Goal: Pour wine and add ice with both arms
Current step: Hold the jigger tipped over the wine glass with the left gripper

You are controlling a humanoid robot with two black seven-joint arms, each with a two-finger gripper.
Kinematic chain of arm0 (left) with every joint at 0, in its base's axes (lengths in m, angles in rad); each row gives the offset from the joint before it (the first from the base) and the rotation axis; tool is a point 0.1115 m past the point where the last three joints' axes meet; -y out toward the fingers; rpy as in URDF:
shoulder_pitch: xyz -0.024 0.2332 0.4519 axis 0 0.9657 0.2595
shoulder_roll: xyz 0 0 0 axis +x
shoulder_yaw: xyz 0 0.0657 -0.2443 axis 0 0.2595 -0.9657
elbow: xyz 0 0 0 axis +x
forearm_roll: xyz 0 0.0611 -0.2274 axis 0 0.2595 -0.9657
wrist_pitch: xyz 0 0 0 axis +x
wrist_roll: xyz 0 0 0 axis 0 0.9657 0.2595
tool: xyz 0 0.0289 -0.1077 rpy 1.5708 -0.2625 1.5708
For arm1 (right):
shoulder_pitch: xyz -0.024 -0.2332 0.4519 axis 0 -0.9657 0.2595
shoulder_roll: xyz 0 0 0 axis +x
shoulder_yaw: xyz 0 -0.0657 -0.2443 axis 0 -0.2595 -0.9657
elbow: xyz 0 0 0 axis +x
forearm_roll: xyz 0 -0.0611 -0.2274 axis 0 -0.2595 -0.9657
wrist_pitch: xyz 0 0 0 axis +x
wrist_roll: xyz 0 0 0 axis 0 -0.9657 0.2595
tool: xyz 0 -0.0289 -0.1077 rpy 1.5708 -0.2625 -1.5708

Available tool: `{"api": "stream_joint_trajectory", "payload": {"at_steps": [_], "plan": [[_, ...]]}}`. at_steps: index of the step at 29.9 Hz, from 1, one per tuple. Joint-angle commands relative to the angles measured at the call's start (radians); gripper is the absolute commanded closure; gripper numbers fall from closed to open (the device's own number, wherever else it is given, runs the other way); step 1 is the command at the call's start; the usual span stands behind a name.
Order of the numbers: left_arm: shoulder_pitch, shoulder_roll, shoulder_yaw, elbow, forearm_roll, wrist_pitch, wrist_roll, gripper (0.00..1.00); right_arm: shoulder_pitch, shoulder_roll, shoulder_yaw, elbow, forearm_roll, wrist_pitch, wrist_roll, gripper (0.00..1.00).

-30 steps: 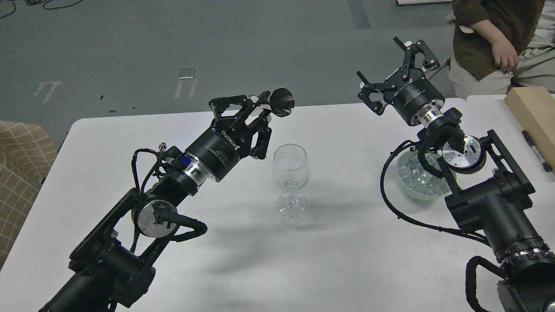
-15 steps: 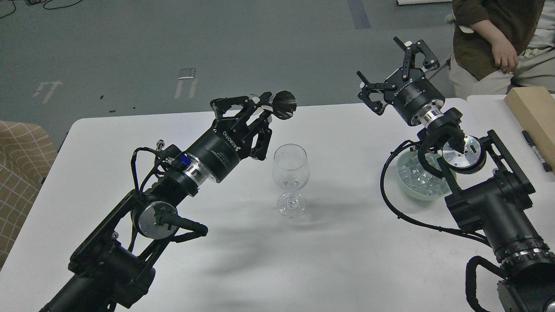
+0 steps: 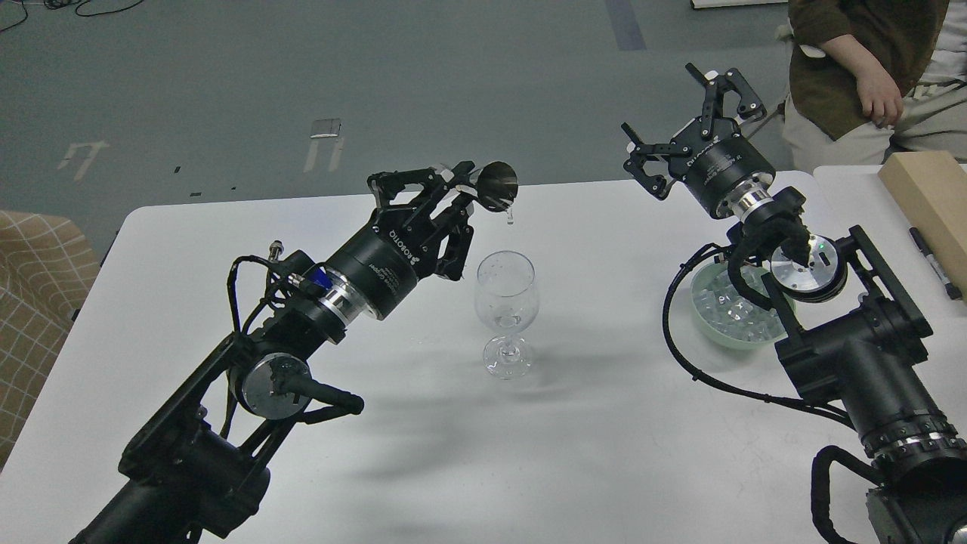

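My left arm's gripper (image 3: 458, 186) is shut on a small shiny metal scoop (image 3: 498, 183), held tilted just above and behind the clear stemmed wine glass (image 3: 506, 302). A little clear liquid drips below the scoop's rim, over the glass. Ice fills a pale green bowl (image 3: 744, 340) on the right, partly hidden by my right arm. My right gripper (image 3: 671, 102) is raised above the table's far edge, open and empty. No wine bottle is in view.
The white table (image 3: 604, 453) carries a wooden block (image 3: 929, 200) and a black marker (image 3: 935, 262) at the right edge. A seated person (image 3: 861, 68) is at the far right. A checked chair (image 3: 34, 287) stands on the left.
The scoop has shifted slightly right and tipped further, and a little clear liquid has dripped from its rim towards the glass. The right arm has hardly moved.
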Motion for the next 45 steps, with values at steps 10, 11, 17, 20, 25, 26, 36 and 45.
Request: {"api": "stream_joint_trajectory", "payload": {"at_steps": [10, 11, 17, 20, 25, 26, 36, 45], "plan": [[-0.001, -0.001, -0.001, -0.001, 0.046, 0.000, -0.002, 1.00, 0.003, 0.000, 0.000, -0.001, 0.000, 0.000, -0.001, 0.00], [-0.001, -0.001, -0.001, -0.003, 0.047, 0.000, -0.002, 1.00, 0.003, 0.000, 0.000, -0.001, 0.000, 0.000, 0.000, 0.00], [0.000, -0.001, -0.001, -0.007, 0.057, 0.002, -0.003, 1.00, 0.004, 0.000, 0.000, -0.001, 0.000, 0.000, 0.000, 0.00], [0.000, -0.001, -0.002, -0.009, 0.081, 0.000, -0.003, 1.00, 0.004, 0.000, 0.000, -0.001, 0.000, 0.000, 0.000, 0.00], [0.000, -0.001, -0.002, -0.009, 0.087, 0.000, -0.005, 1.00, 0.007, 0.000, 0.000, -0.001, 0.000, 0.000, 0.000, 0.00], [0.000, -0.001, -0.002, -0.009, 0.087, 0.000, -0.003, 1.00, 0.007, 0.000, 0.000, -0.001, 0.000, 0.000, 0.000, 0.00], [-0.001, 0.000, -0.002, -0.013, 0.123, -0.003, -0.019, 1.00, 0.007, 0.000, 0.000, -0.001, 0.000, 0.000, 0.000, 0.00], [-0.001, 0.002, -0.002, -0.016, 0.167, -0.008, -0.031, 1.00, 0.007, 0.000, 0.000, -0.001, 0.000, 0.000, 0.000, 0.00]]}}
